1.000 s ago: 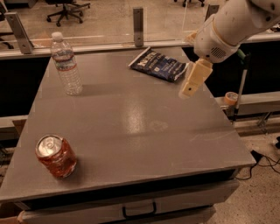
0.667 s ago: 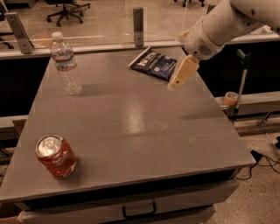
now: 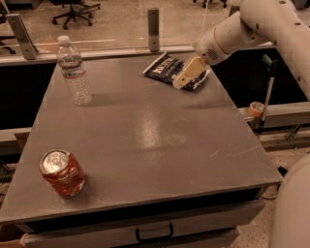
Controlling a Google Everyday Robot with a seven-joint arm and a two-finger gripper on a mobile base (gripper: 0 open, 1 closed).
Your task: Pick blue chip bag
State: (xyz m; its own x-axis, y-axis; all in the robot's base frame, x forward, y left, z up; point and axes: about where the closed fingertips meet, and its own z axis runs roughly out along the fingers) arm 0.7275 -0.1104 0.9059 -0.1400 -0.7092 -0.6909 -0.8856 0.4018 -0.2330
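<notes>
Navy foil blue chip bag (image 3: 163, 69), white lettering, gripper (image 3: 183, 80) over it, grip unclear

the tan gripper (image 3: 186, 76), at the far right of the grey counter (image 3: 145, 126), lies in front of the flat, dark navy-blue foil chip bag (image 3: 164, 68) and hides its right part; whether the two touch cannot be told. the bag's white lettering is too small to read. the white robot arm (image 3: 271, 24) is cut off by the top and right edges. the black office chair (image 3: 75, 7) is cut off at the top.
</notes>
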